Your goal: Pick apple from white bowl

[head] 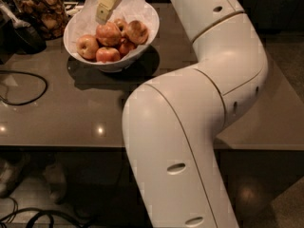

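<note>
The white bowl point(142, 13), lined with crinkled white paper, stands on the brown table at the upper left. It holds several apples. The apple point(108, 33), large and red-orange with pale streaks, lies on top near the middle. A yellower apple point(87, 46) is to its left, and smaller red apples point(108, 55) are in front. My gripper point(105, 6) hangs from the top edge over the bowl. Its cream-coloured tip is just above the apple's upper left side, close to it. I cannot tell whether it touches. It holds nothing that I can see.
A glass jar of brown snacks point(40, 11) stands left of the bowl, with a dark object point(19, 32) beside it. A black cable point(28, 87) loops on the table point(71, 113) at the left. My white arm point(190, 127) fills the middle and right.
</note>
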Controlling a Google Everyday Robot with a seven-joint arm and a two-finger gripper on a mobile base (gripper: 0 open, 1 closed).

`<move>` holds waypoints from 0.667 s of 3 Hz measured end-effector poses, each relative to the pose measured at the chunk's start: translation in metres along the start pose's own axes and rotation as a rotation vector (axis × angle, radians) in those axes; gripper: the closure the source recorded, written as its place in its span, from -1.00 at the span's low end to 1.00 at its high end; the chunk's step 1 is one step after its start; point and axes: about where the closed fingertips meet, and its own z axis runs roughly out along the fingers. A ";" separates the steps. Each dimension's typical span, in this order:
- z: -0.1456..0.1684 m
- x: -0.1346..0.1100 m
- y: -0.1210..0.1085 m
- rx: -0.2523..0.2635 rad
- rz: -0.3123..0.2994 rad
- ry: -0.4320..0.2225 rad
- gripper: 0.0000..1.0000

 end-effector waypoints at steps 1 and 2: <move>0.008 -0.003 0.004 -0.014 -0.014 0.003 -0.64; 0.014 -0.006 0.006 -0.025 -0.026 0.002 -0.42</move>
